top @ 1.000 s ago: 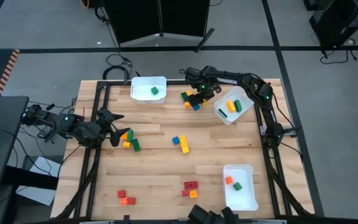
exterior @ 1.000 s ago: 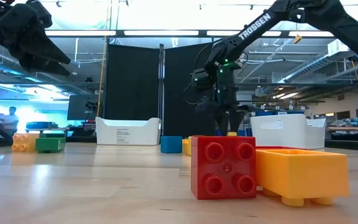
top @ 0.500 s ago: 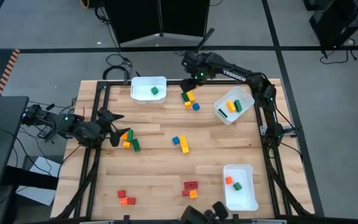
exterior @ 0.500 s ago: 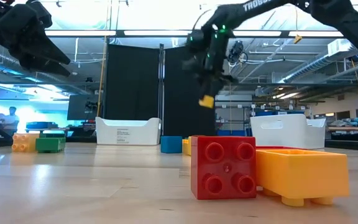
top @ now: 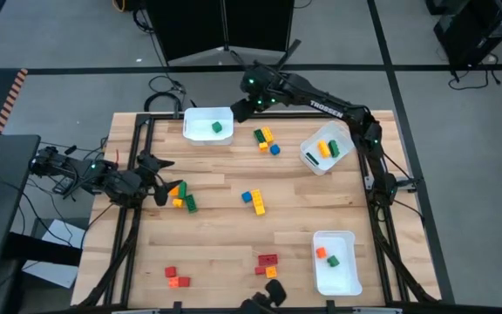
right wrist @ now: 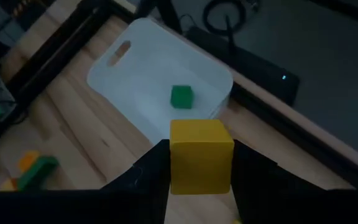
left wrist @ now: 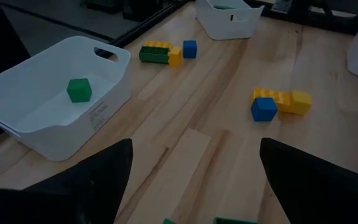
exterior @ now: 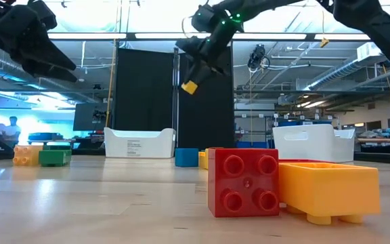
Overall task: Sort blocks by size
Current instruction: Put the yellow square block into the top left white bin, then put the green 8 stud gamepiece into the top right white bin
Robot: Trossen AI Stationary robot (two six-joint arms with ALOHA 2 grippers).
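My right gripper (right wrist: 201, 180) is shut on a small yellow cube (right wrist: 201, 155) and holds it high in the air (exterior: 189, 87), by the right rim of the far white bin (top: 207, 124). One green cube (right wrist: 181, 96) lies in that bin. Loose blocks lie on the table in clusters: far middle (top: 265, 139), centre (top: 253, 201), left (top: 181, 196) and near edge (top: 267, 263). My left gripper (top: 162, 179) stands open above the table's left edge, next to the left cluster, with nothing between its fingers. My right gripper pinches the yellow cube by two opposite side faces (right wrist: 174, 163), one dark finger (right wrist: 151, 171) on each side. The fingers slant down toward the table's far left. The cube is lifted clear of the table, its top face tilted between the fingertips.
A tilted white bin (top: 328, 148) with yellow and green blocks stands at the far right. Another white bin (top: 336, 262) with an orange and a green block stands near right. A red brick (exterior: 244, 181) and an orange brick (exterior: 327, 190) lie close to the low camera.
My right gripper has risen from the far middle cluster with the yellow cube, lifting it clear of the table. It has gone toward the table's left, up to the far white bin, tipping from pointing down to slanting.
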